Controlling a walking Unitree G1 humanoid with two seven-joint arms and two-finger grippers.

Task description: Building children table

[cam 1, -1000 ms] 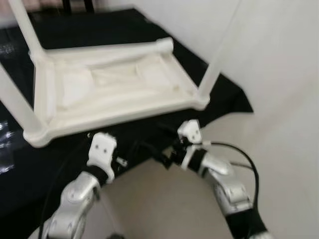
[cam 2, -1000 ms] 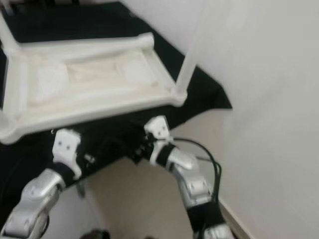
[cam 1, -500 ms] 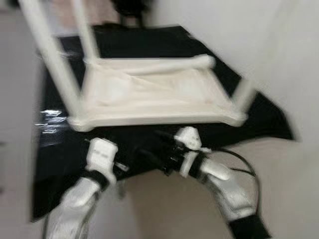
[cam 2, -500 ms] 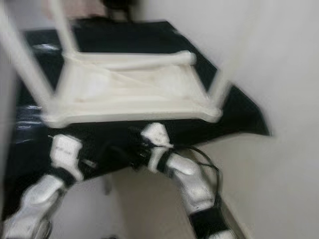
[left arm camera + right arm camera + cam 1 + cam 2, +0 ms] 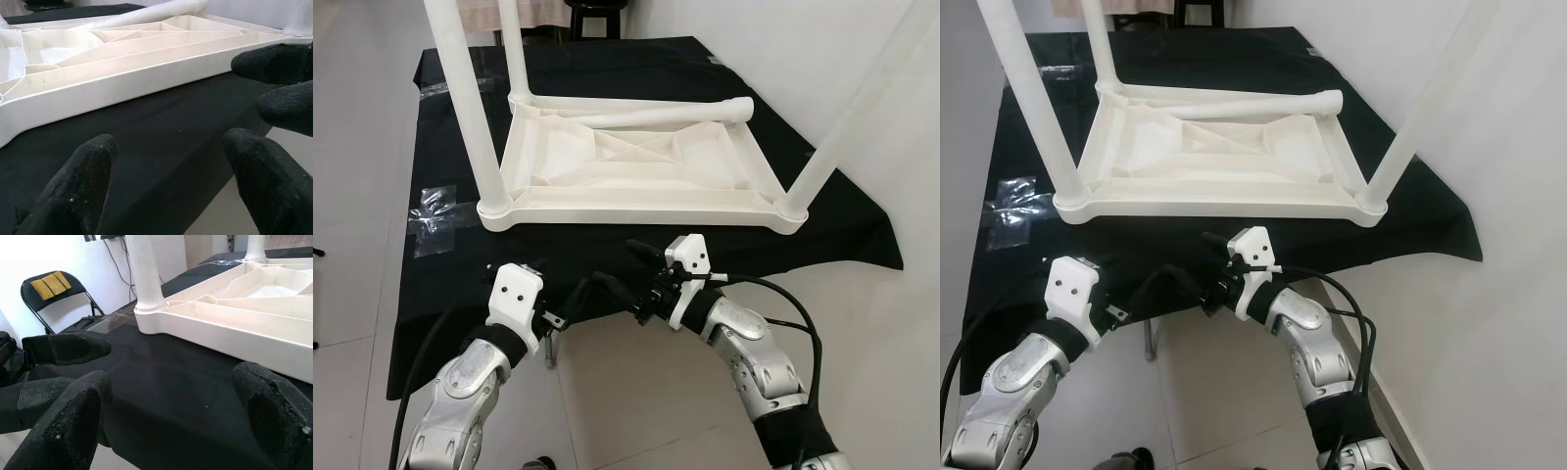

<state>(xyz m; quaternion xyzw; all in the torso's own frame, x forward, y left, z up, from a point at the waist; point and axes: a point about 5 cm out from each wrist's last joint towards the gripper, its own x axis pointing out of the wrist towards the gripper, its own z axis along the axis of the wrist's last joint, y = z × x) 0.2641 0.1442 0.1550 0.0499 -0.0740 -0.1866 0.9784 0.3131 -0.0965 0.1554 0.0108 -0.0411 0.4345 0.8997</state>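
Observation:
A white children's table [image 5: 636, 208] lies upside down on a black cloth. Three legs stand up from its corners: near left [image 5: 465, 108], far left [image 5: 514, 49] and near right [image 5: 857, 117]. Another white leg [image 5: 656, 115] lies across its far rim. Both grippers hover close together over the cloth's front edge, a little short of the near rim. My left gripper [image 5: 587, 294] is open and holds nothing; its fingers [image 5: 73, 191] frame the rim. My right gripper [image 5: 631, 279] is open and holds nothing too, its fingers [image 5: 274, 411] pointing at the near-left corner.
The black cloth [image 5: 450, 274] covers a low surface and hangs over its front edge above a tiled floor. Clear tape [image 5: 435, 211] is stuck on the cloth at the left. A white wall runs along the right. A black folding chair [image 5: 54, 289] stands beyond the left side.
The whole picture has shifted and sharpened, so the camera has moved. Both grippers stay in front of the table's near rim, in much the same pose.

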